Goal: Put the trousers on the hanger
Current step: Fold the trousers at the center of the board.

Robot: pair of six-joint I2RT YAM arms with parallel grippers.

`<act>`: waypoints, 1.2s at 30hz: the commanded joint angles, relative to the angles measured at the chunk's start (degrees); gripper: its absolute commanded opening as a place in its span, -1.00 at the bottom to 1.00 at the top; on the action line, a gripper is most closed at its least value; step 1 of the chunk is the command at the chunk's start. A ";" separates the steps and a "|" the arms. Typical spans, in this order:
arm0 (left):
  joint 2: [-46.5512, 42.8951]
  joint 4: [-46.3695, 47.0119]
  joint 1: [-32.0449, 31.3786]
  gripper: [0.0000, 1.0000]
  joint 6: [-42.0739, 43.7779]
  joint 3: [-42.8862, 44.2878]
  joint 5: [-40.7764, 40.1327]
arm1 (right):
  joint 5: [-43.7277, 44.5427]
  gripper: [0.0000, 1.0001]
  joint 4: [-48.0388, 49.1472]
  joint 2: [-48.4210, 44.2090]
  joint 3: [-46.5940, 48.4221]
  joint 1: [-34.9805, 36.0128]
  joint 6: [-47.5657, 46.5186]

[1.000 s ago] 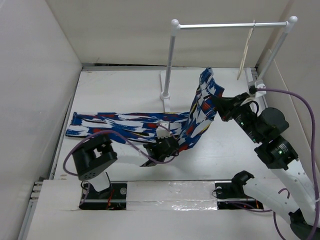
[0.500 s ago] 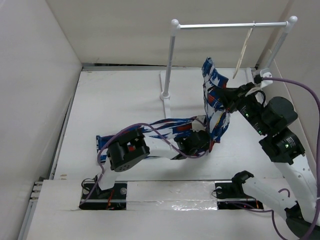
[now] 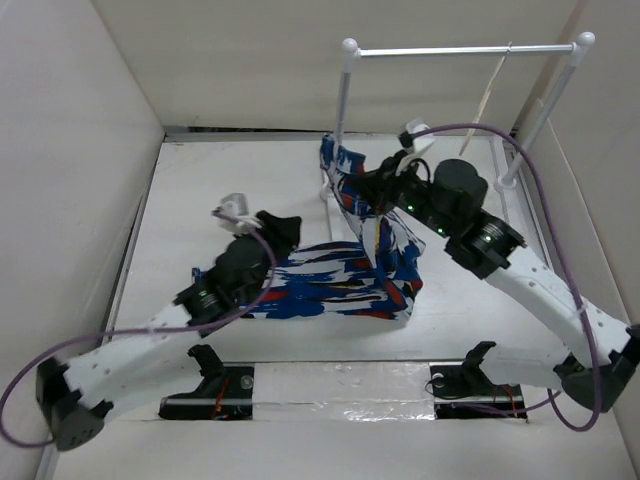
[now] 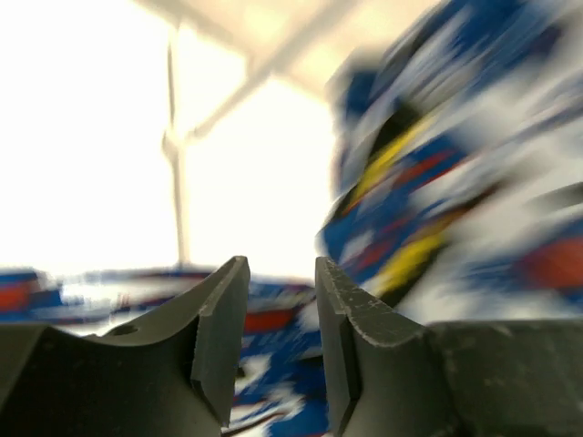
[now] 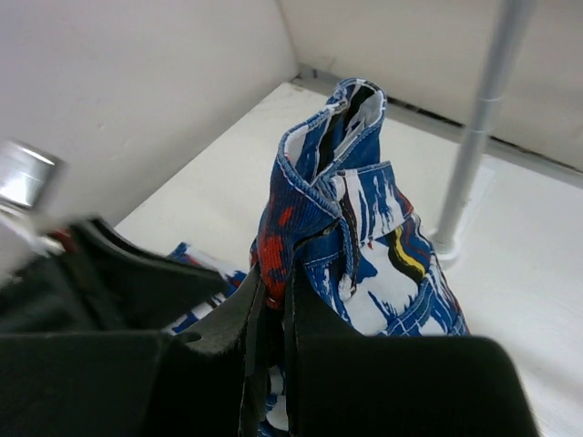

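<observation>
Trousers are pinched at the waistband by the right gripper, jaws closed on the cloth. The waist end is held up at mid table, beside the rail stand, with the legs left flat, trailing leftward. Left gripper is seen parted, with nothing between its jaws, near the legs. Hanger is hung on the rail, far right, well apart. Fabric is judged light, soft and floppy, likely to slide off a thin bar. A second hold is best taken on the legs.
</observation>
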 commanded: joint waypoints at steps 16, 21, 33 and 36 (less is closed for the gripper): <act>-31.70 -28.81 4.87 -0.11 3.12 11.43 -12.97 | 2.88 0.56 28.35 41.41 11.54 28.55 5.14; -33.72 -27.15 4.87 -0.04 1.10 6.34 -12.36 | 4.45 0.52 31.27 30.17 -4.34 26.36 5.06; -13.72 -10.29 4.87 -0.12 -1.80 -8.08 2.93 | 13.87 -1.00 29.86 6.69 -39.88 17.49 9.36; -6.33 -9.83 4.87 -0.11 -2.24 -8.70 0.49 | 12.37 -1.00 29.68 5.28 -45.84 13.71 11.47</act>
